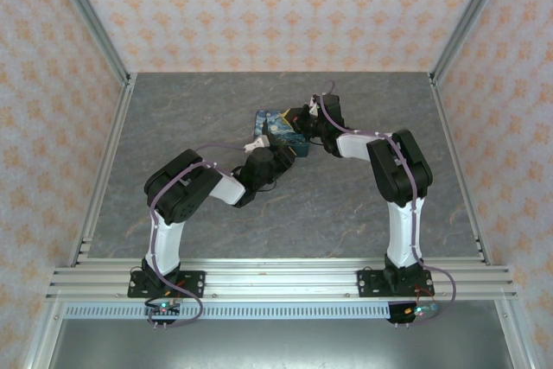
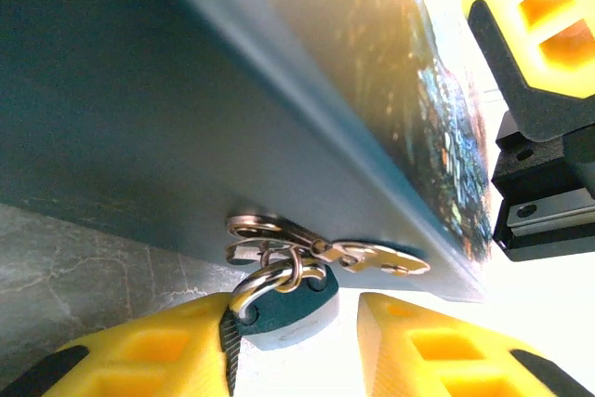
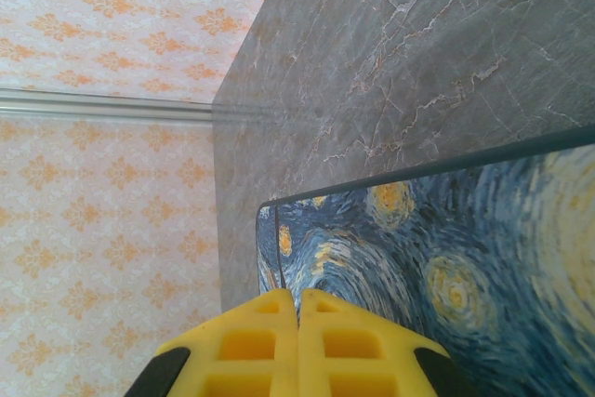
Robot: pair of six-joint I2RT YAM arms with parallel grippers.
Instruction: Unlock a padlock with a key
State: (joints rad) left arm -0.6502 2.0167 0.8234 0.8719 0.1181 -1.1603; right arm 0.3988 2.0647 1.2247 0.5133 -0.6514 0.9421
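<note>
The padlock [image 2: 288, 318], a small teal piece, sits at the bottom edge of the box [image 2: 186, 90], joined to a ring [image 2: 265, 278] with keys [image 2: 381, 258], close above the table [image 2: 84, 267]. It lies between the parted fingers of the left claw [image 2: 296, 309], against one and clear of the other. The right claw [image 3: 299, 309] is pressed shut over the box's painted lid.

Top view: bright, even, diffuse light from above; faint soft shadows on the bench [image 1: 346, 205]; sharp throughout, slight bowing toward the frame edges.
Left wrist view: heavily backlit, burnt out to white at lower right; near face of the box [image 2: 139, 90] dark and smeared out of focus; glints on the keys [image 2: 381, 258].
Right wrist view: well lit, crisp, no glare.
</note>
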